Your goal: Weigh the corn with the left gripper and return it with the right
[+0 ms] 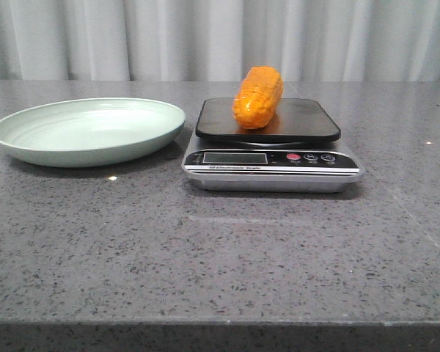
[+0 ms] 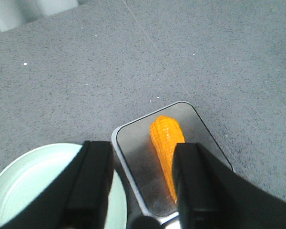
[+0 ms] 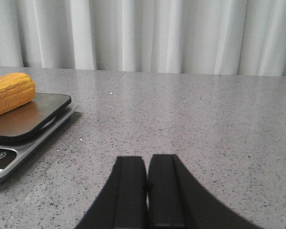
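The orange-yellow corn (image 1: 257,97) lies on the black platform of the kitchen scale (image 1: 271,150) at the table's middle. It also shows in the left wrist view (image 2: 166,143) and at the edge of the right wrist view (image 3: 9,93). My left gripper (image 2: 142,164) is open and empty, high above the scale and the plate, its jaws wide apart. My right gripper (image 3: 147,167) is shut and empty, low over the bare table to the right of the scale (image 3: 24,129). Neither gripper shows in the front view.
A pale green plate (image 1: 88,132) sits left of the scale, close to it; it also shows in the left wrist view (image 2: 33,181). The grey speckled tabletop (image 1: 220,257) stretches to a front edge near the camera. White curtains hang behind.
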### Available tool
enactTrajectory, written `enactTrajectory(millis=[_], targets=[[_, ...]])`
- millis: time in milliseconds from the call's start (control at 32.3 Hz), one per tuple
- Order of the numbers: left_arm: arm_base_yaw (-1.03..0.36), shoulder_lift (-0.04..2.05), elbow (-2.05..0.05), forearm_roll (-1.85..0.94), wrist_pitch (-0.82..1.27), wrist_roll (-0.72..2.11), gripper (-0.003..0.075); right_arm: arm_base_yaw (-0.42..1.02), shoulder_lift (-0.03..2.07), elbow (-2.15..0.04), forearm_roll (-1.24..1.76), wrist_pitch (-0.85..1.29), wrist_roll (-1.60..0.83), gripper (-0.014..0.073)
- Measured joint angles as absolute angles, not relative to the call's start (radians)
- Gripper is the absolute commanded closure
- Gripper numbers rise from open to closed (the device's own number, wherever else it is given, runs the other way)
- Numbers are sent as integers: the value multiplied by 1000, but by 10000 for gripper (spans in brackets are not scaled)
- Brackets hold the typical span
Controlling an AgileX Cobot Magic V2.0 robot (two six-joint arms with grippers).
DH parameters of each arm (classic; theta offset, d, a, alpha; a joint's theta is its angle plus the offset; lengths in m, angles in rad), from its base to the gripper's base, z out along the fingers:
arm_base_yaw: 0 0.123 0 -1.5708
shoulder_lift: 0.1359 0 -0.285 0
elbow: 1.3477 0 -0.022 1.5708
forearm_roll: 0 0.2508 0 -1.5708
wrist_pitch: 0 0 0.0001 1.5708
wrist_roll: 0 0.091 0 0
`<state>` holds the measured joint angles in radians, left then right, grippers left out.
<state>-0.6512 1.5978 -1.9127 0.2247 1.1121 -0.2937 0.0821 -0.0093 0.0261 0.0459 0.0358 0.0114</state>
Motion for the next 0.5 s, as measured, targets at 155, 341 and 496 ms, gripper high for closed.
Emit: enactTrajectory(millis=[155, 341, 496], targets=[[-651, 1435, -1706, 227, 1042, -294, 473, 82, -9, 26, 46, 36, 11, 421], [-651, 1219, -1428, 225, 886, -294, 533, 82, -9, 26, 46, 36, 11, 421], [-651, 1018, -1186, 223, 765, -294, 585, 82, -9, 26, 46, 36, 11, 421]])
